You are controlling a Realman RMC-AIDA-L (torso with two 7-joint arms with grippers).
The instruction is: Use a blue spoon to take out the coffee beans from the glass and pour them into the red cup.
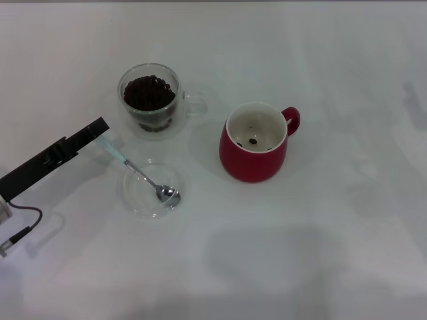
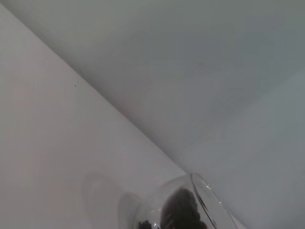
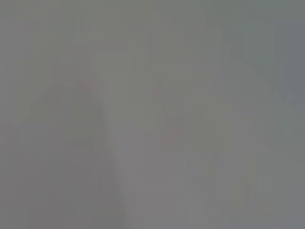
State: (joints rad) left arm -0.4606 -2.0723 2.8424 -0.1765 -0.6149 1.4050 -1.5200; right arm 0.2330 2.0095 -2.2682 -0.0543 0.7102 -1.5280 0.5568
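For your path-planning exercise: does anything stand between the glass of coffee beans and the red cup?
Nothing visible does. The glass and the red cup stand apart on bare table; the clear dish lies off that line.

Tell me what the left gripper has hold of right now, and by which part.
The left gripper meets the blue spoon at the tip of its pale handle, bowl resting in the glass dish. Whether it is actually clamped cannot be told. The right gripper is out of view.
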